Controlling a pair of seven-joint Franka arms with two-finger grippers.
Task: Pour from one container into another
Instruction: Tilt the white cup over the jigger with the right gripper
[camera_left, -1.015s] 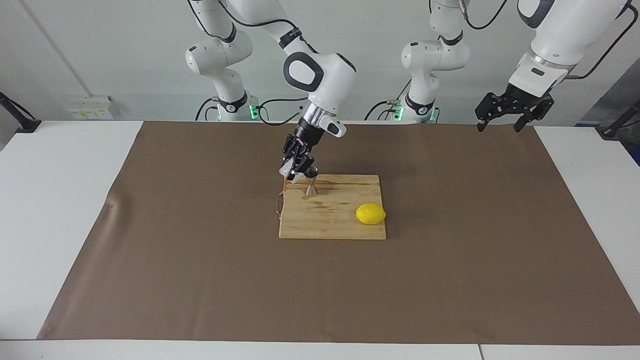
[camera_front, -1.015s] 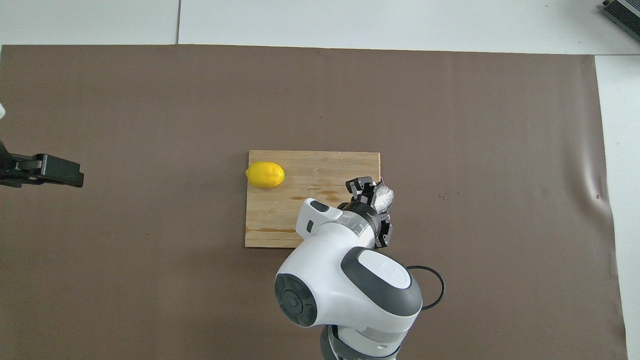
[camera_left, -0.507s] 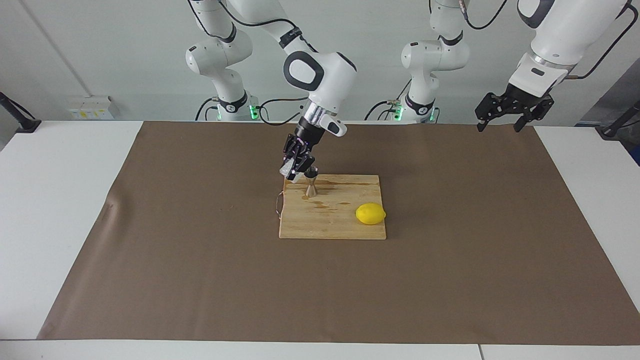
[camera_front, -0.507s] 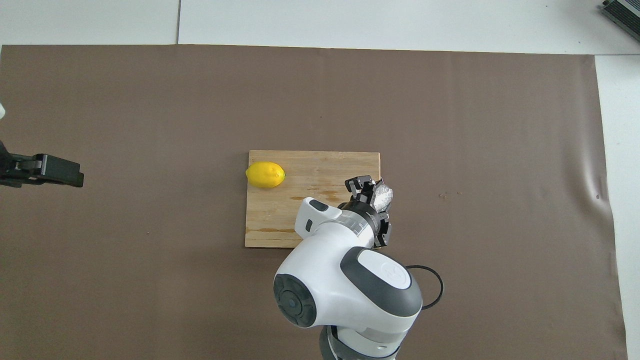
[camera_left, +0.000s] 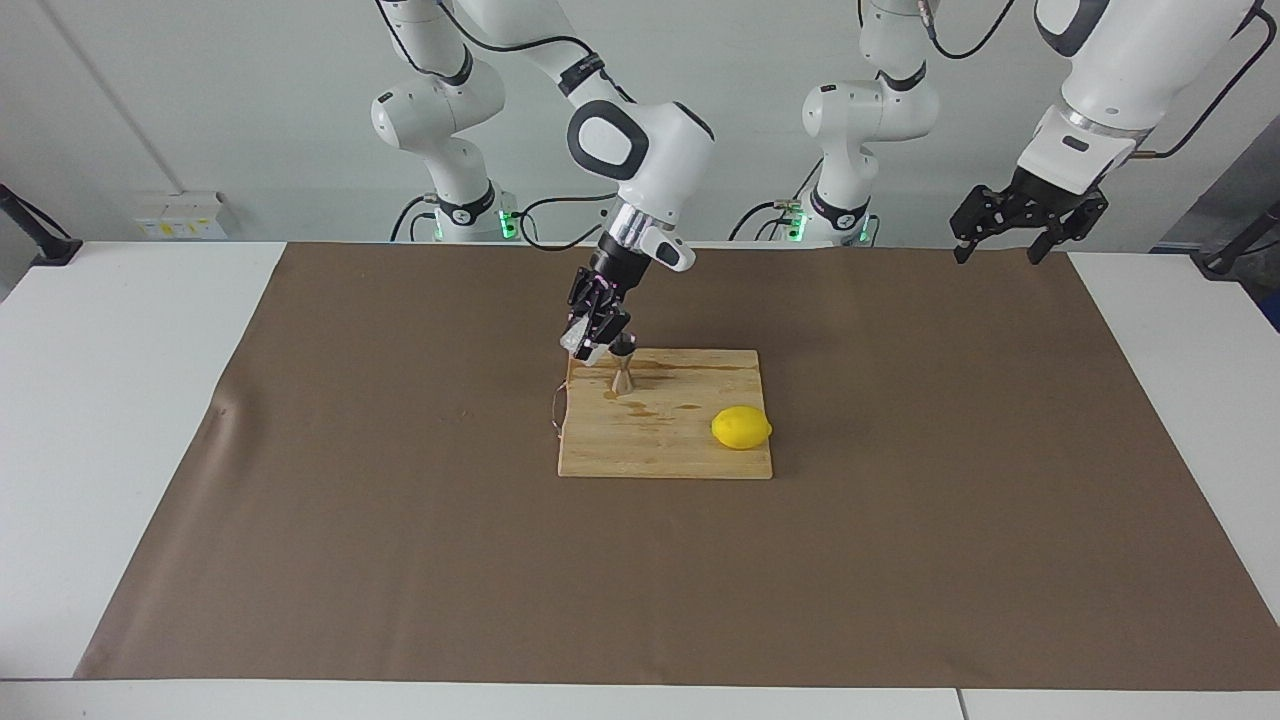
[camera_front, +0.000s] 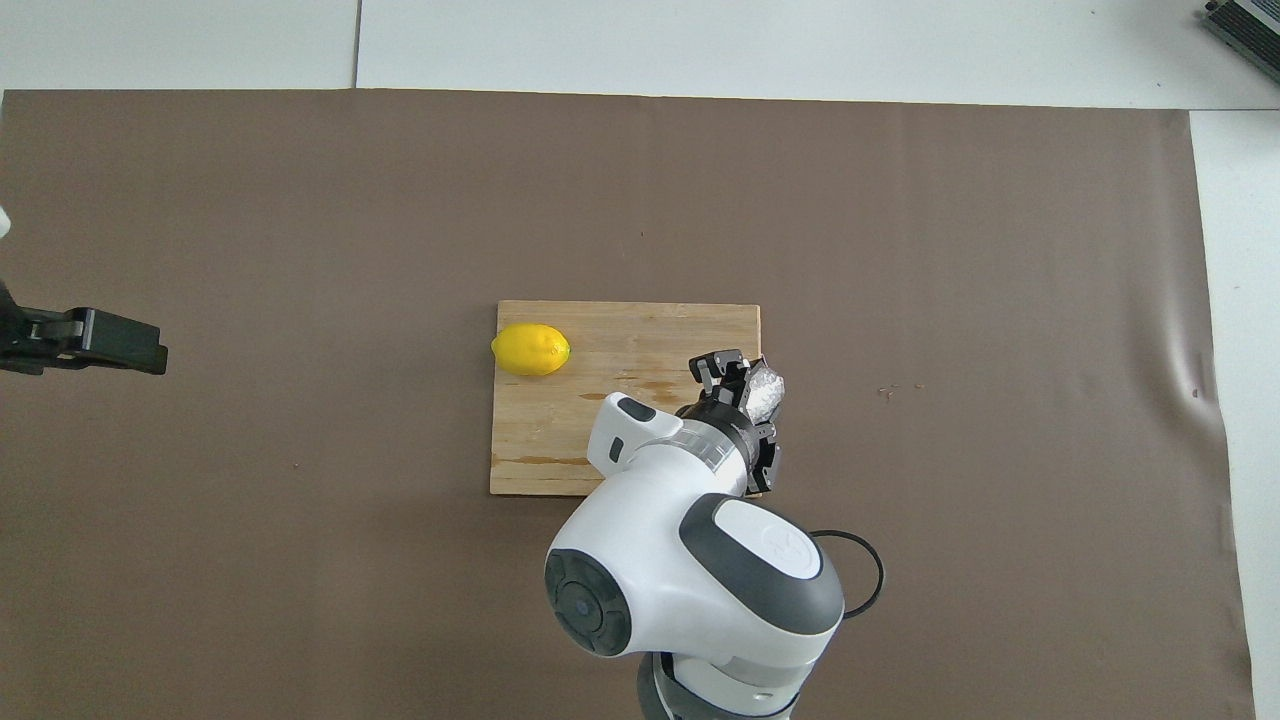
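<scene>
Right gripper clamped on glass cup, cup tilted over jigger mouth for pouring. Jigger upright on cutting board, robot-side corner. Lemon unused on board. Left gripper open, waiting above counter edge.

Table; brown mat; board.

One glass cup, one jigger, one lemon, one board
</scene>
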